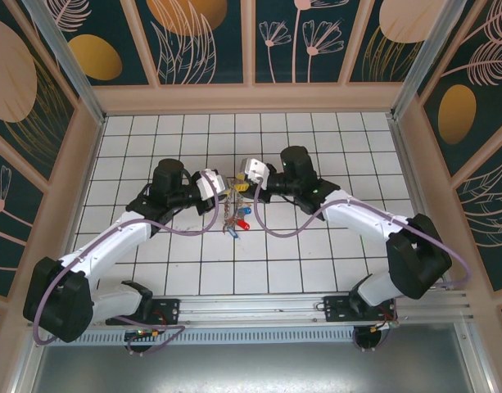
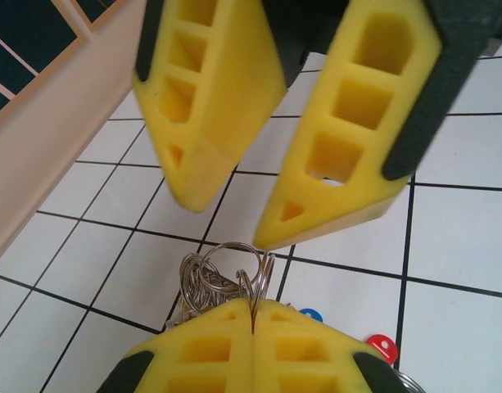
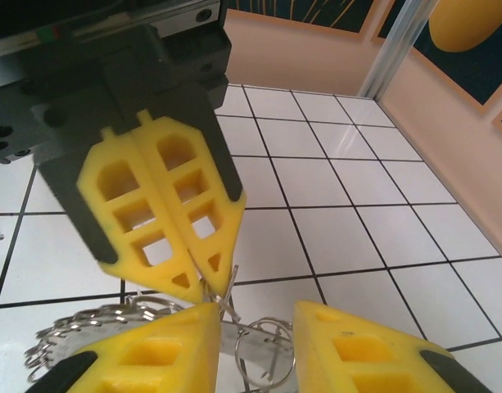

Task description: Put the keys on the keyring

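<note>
While both arms are meeting over the white tiled table (image 1: 300, 270), left end effector (image 2: 252, 307): its yellow fingers are pressing together on the thin silver wire keyring (image 2: 230, 254).
Keyring: its loops are standing up out of that pinch.
Right end effector (image 3: 257, 311): its fingers are standing apart, with loops sitting between them.
Keys (image 1: 241, 218): small metal keys with red and blue heads are clustering under both end effectors, mid-table.
</note>
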Robot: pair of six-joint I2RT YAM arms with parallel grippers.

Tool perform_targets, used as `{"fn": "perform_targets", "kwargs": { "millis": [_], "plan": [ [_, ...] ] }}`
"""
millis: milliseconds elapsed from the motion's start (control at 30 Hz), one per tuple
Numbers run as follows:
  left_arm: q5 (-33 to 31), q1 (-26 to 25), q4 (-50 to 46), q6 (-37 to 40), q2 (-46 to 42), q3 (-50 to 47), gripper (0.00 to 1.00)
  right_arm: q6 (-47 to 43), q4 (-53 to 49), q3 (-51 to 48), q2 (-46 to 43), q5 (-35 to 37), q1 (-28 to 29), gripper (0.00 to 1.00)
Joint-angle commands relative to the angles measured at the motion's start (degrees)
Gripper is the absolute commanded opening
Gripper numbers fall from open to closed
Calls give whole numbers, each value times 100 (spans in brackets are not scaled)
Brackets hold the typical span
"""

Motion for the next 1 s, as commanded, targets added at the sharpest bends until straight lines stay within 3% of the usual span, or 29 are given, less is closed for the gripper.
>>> {"fn": "perform_targets", "kwargs": {
  "millis": [0,400,967],
  "plan": [
    [173,11,122,74,-46,242,0,-179,-251,243,205,-206,62,28],
    [96,11,86,95,-30,259,0,-365,-1073,298,59,-681,-42,29],
    [190,7,16,147,-29,242,0,-391,-1088,503,235,-384,-34,30]
  ]
}}
